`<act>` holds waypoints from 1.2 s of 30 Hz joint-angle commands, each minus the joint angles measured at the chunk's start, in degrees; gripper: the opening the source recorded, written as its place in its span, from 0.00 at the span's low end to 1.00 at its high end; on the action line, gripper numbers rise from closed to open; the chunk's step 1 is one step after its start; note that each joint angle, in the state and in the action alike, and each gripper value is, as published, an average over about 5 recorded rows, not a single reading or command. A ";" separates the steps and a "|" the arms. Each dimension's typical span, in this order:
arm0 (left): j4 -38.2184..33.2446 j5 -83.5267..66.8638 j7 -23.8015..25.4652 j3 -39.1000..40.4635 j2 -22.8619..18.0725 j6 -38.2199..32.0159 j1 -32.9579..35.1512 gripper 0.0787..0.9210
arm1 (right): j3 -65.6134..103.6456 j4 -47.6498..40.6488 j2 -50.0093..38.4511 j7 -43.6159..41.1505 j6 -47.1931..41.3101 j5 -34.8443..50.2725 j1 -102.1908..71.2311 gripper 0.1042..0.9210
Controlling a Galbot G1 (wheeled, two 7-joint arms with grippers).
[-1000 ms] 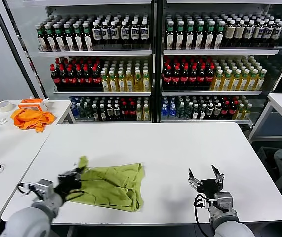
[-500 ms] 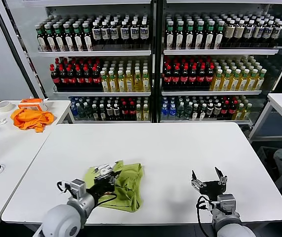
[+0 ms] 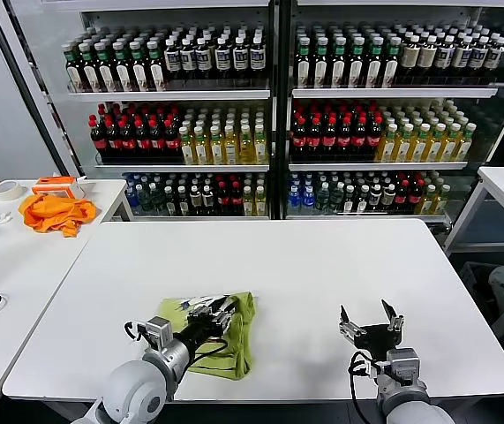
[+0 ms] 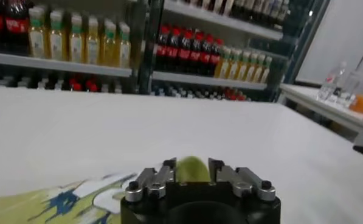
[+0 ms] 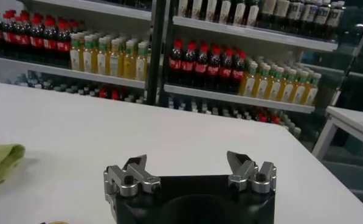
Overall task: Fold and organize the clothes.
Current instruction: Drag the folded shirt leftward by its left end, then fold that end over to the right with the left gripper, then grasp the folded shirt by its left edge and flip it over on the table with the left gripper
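Orange cloth (image 3: 56, 213) and tape roll (image 3: 7, 189) lie on side table (image 3: 4, 265).

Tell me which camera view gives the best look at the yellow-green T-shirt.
The head view: the T-shirt lies bunched on the white table, with the left gripper on it. The left wrist view shows only a bit of fabric between that gripper's fingers and a printed patch at lower left; the right wrist view catches just an edge.

The left gripper (image 3: 219, 312) covers the middle of the T-shirt (image 3: 238, 340), and whether its fingers pinch cloth cannot be told. In its wrist view only a green bulge (image 4: 192, 169) shows between the fingers; the printed patch (image 4: 72, 198) beside it is blurred and cut by the edge.
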 commanded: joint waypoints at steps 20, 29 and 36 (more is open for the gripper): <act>2.54 10.83 -6.77 -12.66 7.10 5.74 10.67 0.88 | 0.15 -0.58 -1.17 -0.47 0.51 -0.01 0.11 0.88; 4.14 7.34 -7.61 -11.78 6.91 3.41 10.44 0.88 | -0.25 -0.57 -0.91 -0.23 0.56 -0.04 0.13 0.88; 5.11 5.93 -7.69 -11.15 6.39 0.50 10.74 0.87 | -0.30 -0.32 -0.94 0.01 0.76 0.07 -0.30 0.88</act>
